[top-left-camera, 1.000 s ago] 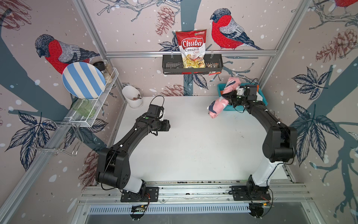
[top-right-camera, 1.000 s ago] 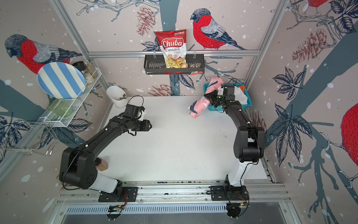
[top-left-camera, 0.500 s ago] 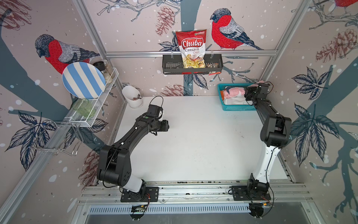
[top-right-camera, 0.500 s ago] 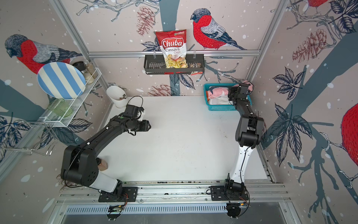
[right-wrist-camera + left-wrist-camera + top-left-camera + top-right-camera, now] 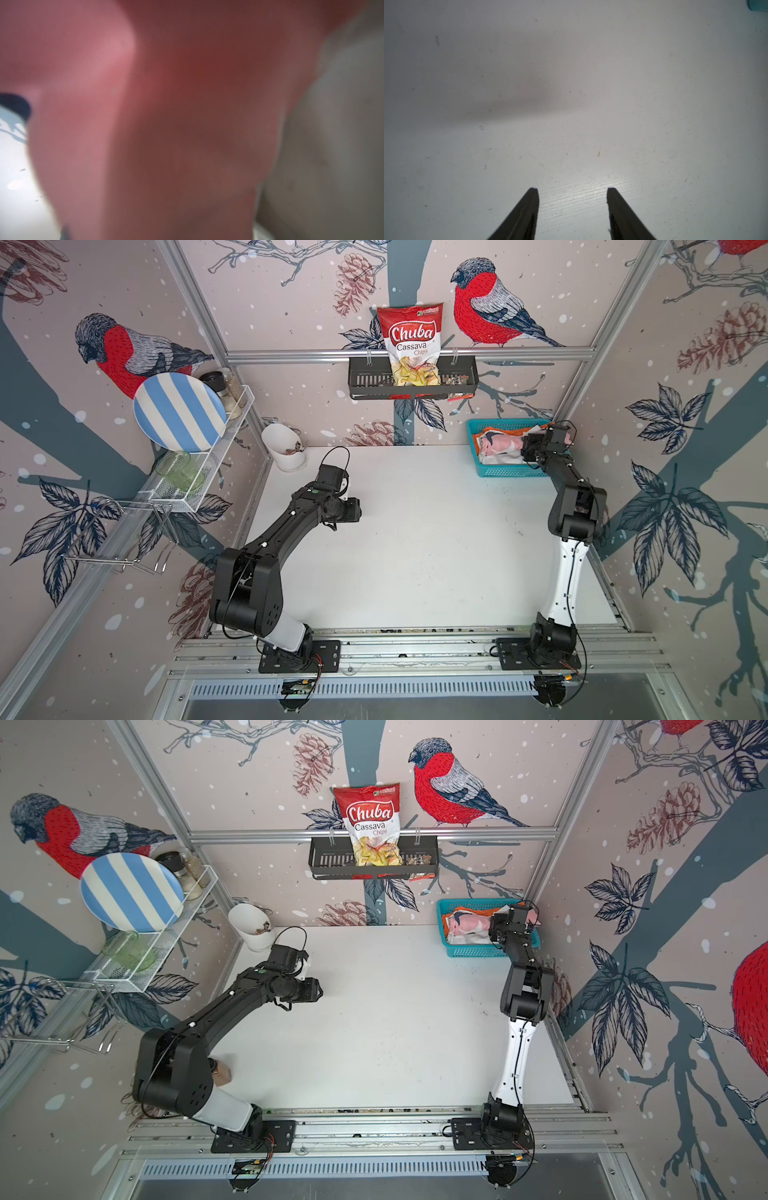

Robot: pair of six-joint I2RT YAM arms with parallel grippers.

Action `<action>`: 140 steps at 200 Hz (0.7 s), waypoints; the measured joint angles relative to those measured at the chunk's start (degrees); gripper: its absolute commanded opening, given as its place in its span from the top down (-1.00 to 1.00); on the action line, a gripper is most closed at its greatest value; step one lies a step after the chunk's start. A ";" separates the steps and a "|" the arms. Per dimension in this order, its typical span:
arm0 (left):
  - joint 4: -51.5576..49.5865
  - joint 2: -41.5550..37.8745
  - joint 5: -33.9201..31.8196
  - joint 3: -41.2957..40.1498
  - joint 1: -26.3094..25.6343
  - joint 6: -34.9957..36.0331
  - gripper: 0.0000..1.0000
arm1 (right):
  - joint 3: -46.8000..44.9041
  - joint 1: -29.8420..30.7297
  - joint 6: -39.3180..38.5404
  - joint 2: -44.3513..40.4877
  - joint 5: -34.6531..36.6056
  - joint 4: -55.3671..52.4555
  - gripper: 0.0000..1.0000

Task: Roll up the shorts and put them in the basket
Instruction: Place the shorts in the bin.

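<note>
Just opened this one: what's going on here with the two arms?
The right gripper reaches into the teal basket at the far corner, at the rolled pink patterned shorts lying with the white shorts and orange shorts. Its wrist view shows mostly blurred pink cloth, so its grip can't be judged. The left gripper hangs open over the white table, holding nothing.

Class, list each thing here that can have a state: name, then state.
teal basket: upright, holding all three shorts.
pink patterned shorts: bundled, in the basket.
orange shorts: in the basket, partly covered.
white shorts: in the basket.
left gripper: open, empty.
right gripper: at the basket; opening hidden.
chips bag: upright in wall rack.
striped plate: on edge in wire shelf.
</note>
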 measured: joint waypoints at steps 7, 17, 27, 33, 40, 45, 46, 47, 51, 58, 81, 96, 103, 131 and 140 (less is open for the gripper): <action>-0.02 0.00 0.00 -0.02 0.00 0.00 -0.13 | 1.27 -0.13 -0.72 0.92 -0.59 -1.31 0.34; 0.00 0.00 0.04 -0.02 0.00 0.00 -0.13 | 1.97 -0.33 -1.57 1.44 -1.27 -2.78 0.40; 0.00 0.00 0.17 -0.02 0.02 0.00 -0.13 | 2.27 -0.48 -2.25 1.57 -2.27 -3.74 0.39; 0.00 0.04 0.42 -0.02 0.02 0.00 -0.13 | 2.43 -0.48 -2.69 1.57 -2.97 -4.20 0.38; 0.00 0.07 0.68 -0.02 0.02 0.00 -0.13 | 2.75 -0.52 -2.89 1.57 -3.65 -4.50 0.35; -0.02 0.07 0.76 -0.02 0.02 0.00 -0.13 | 3.04 -0.52 -3.04 1.55 -3.93 -4.72 0.34; -0.02 0.07 0.79 -0.02 0.02 0.00 -0.13 | 3.15 -0.50 -3.08 1.55 -4.02 -4.81 0.34; 0.00 0.07 0.79 -0.02 0.02 0.00 -0.13 | 3.19 -0.50 -3.10 1.55 -4.07 -4.87 0.33; 0.00 0.07 0.87 -0.02 0.02 0.00 -0.13 | 3.50 -0.48 -3.13 1.53 -4.35 -5.14 0.33; 0.00 0.07 0.87 -0.02 0.02 0.00 -0.13 | 4.07 -0.44 -3.37 1.53 -4.90 -5.53 0.33; 0.00 -0.04 0.87 -0.02 0.04 0.00 -0.13 | 8.87 -0.39 -4.17 3.54 -7.04 -7.10 0.25; 0.00 -0.09 0.87 -0.02 0.04 0.00 -0.13 | 12.41 -0.46 -4.81 5.92 -7.98 -8.57 0.15; 0.00 -0.09 0.90 -0.02 0.04 0.00 -0.13 | 13.05 -0.50 -5.18 6.69 -8.24 -9.25 0.08; 0.00 -0.15 0.92 -0.02 0.04 0.00 -0.13 | 13.00 -0.83 -6.05 7.63 -9.05 -12.68 -0.33; 0.00 -0.26 0.94 -0.02 0.04 0.00 -0.13 | 13.00 -0.83 -6.45 7.39 -9.03 -13.05 -0.67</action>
